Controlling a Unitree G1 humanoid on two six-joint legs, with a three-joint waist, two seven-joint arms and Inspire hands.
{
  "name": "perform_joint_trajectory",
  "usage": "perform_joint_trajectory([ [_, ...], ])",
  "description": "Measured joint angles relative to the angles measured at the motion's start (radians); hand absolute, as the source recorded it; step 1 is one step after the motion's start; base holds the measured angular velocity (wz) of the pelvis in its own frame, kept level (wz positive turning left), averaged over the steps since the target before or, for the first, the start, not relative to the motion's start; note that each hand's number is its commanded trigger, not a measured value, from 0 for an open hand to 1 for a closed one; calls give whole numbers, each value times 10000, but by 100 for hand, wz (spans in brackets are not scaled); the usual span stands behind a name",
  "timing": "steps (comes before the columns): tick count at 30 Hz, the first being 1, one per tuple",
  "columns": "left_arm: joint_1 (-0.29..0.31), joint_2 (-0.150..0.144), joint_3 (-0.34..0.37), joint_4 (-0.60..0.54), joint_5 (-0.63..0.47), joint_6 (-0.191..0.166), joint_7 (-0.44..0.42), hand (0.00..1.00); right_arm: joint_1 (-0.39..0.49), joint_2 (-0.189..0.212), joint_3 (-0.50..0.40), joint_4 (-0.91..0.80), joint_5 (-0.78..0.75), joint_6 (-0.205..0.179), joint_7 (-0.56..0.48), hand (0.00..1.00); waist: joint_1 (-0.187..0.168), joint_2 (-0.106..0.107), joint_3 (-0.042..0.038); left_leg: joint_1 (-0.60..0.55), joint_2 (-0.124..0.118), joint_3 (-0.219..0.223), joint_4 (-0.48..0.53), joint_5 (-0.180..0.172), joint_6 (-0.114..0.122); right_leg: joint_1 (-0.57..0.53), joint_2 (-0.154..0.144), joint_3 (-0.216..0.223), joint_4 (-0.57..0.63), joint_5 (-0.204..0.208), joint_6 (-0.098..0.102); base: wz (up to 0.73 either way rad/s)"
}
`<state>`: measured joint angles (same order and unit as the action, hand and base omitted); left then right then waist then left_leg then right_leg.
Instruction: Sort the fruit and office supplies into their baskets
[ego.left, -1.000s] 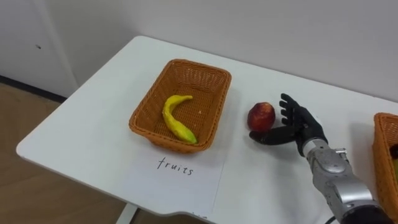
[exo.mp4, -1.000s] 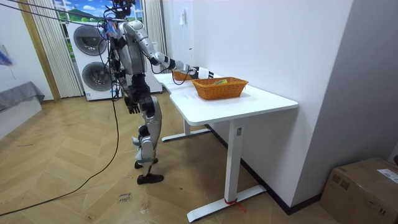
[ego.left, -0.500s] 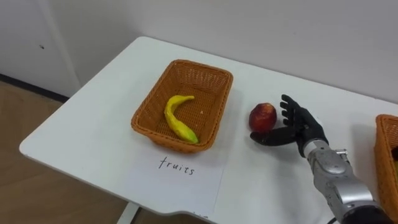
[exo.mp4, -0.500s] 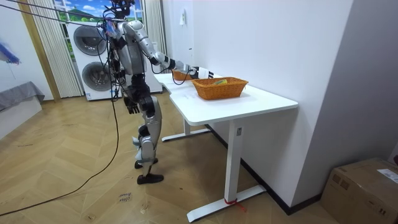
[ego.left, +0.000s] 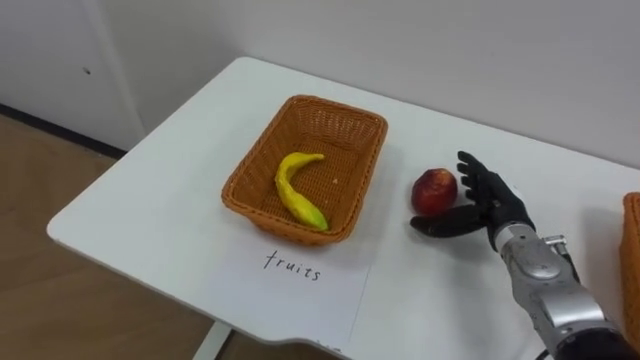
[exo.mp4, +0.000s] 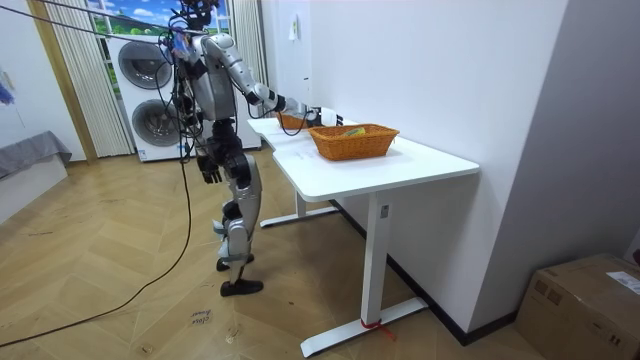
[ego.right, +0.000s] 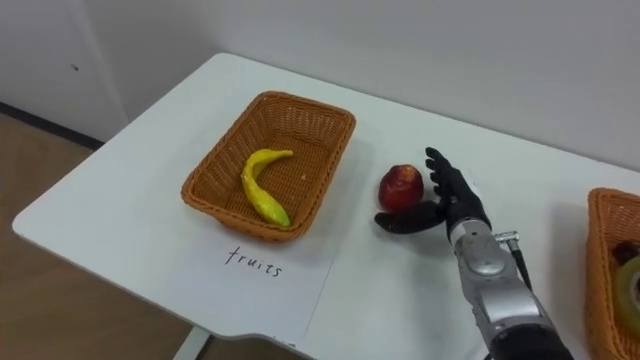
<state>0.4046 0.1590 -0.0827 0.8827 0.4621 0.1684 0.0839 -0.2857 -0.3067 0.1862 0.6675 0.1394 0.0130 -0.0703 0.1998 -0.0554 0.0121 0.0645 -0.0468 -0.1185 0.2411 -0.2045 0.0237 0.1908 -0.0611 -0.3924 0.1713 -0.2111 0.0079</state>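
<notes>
Two wicker baskets stand on the white table (ego.left: 150, 205), well apart from each other. The left basket (ego.left: 285, 228) is rectangular and sits towards the table's left end. A yellow banana (ego.left: 288, 192) lies inside it on the bottom, curved, with one tip pointing towards the far wall and the other towards the near rim. Just in front of this basket a sheet of paper (ego.left: 290, 290) lies flat on the table with a handwritten word on it, and its far edge runs under the basket's near rim.

To the right of the basket, on the bare tabletop and outside it, rests a red apple (ego.left: 434, 190). The right hand (ego.left: 490, 207) is just beside the apple on its right. The fingers are straight and spread, pointing up and away, and the thumb reaches left along the table in front of the apple. It holds nothing, and whether the palm touches the apple cannot be told.

Farther right, at the edge of the right eye view, stands the right basket (ego.right: 597, 270), with a few small things in it that cannot be made out.

From the room view the robot stands upright at the table's long side, right arm stretched over it, with stacked washing machines (exo.mp4: 150, 90) behind. The left hand (exo.mp4: 209, 170) hangs by the hip, too small to read.
</notes>
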Motion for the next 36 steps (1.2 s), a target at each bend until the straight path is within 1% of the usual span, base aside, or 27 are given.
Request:
perform_joint_trajectory([
  [5, 12, 71, 0, 4, 1, 10, -84, 0, -330, -23, 293, 332, -100, 2, 109, 0, 1, -47, -1, 1, -4, -54, 33, 1, -1, 15, -21, -102, 3, -9, -4, 2],
  [7, 2, 77, 0, 4, 2, 40, -140, 0, -458, -21, 319, 538, -397, 2, 205, 0, 0, -57, 3, -1, -10, -92, 33, 1, -1, 22, -71, -181, 4, -12, 1, 5],
  [12, -3, 109, -23, 9, 2, 64, -293, 0, -507, -17, 337, 706, -723, 2, 291, 0, 27, -115, 16, 18, -20, -147, 6, 1, -1, 31, -75, -207, 3, -18, 4, 2],
  [17, -5, 112, -52, 18, -1, 64, -362, 0, -506, -17, 382, 741, -834, 3, 298, 0, 73, -129, 21, 42, -16, -154, 2, 3, -3, 35, -78, -199, 30, -22, 2, 0],
  [20, -22, 120, -53, 17, -5, 62, -366, 0, -506, -20, 407, 811, -963, 3, 293, 0, 160, -166, 54, 110, -17, -126, -23, 5, -5, 42, -88, -181, 174, -110, 3, -1],
  [22, -42, 148, -99, 16, -15, 54, -392, 0, -509, -46, 407, 889, -1077, 3, 298, 0, 243, -214, 58, 122, -23, -125, -22, 4, -6, 40, -124, -189, 175, -133, 6, 0],
  [26, -85, 164, -106, 33, -16, 57, -514, 0, -666, -56, 412, 1135, -1101, 4, 327, 0, 283, -244, 56, 112, -31, -124, -10, 3, -8, 41, -114, -219, 173, -140, 1, 0],
  [27, -86, 169, -123, 33, -17, 56, -513, 0, -708, -57, 412, 1179, -1097, 4, 350, 9, 280, -247, 55, 103, -34, -124, -7, 3, -9, 40, -106, -228, 168, -141, 1, 0],
  [28, -86, 176, -138, 48, -11, 56, -513, 0, -719, -57, 406, 1182, -1099, 5, 364, 41, 271, -254, 54, 83, -41, -147, 11, 3, -9, 37, -101, -247, 159, -141, 1, 3],
  [29, -89, 179, -148, 62, -10, 56, -514, 0, -720, -58, 403, 1182, -1099, 5, 364, 91, 266, -259, 53, 76, -47, -160, 16, 3, -9, 36, -101, -257, 157, -141, 1, 5],
  [30, -98, 181, -170, 74, -6, 64, -523, 0, -722, -63, 388, 1187, -1105, 5, 363, 100, 261, -256, 54, 61, -52, -181, 43, 3, -9, 31, -95, -257, 152, -141, 1, 6],
  [33, -166, 182, -168, 122, 3, 66, -538, 0, -722, -120, 376, 1188, -1261, 4, 213, 100, 266, -245, 51, 11, -59, -218, 165, 3, -9, 22, -86, -262, 165, -141, 1, 3],
  [36, -203, 182, -161, 162, 6, 65, -539, 0, -780, -292, 303, 1188, -1500, 4, 151, 100, 279, -235, 50, -1, -57, -218, 165, 2, -11, 12, -92, -258, 160, -141, 1, 0],
])
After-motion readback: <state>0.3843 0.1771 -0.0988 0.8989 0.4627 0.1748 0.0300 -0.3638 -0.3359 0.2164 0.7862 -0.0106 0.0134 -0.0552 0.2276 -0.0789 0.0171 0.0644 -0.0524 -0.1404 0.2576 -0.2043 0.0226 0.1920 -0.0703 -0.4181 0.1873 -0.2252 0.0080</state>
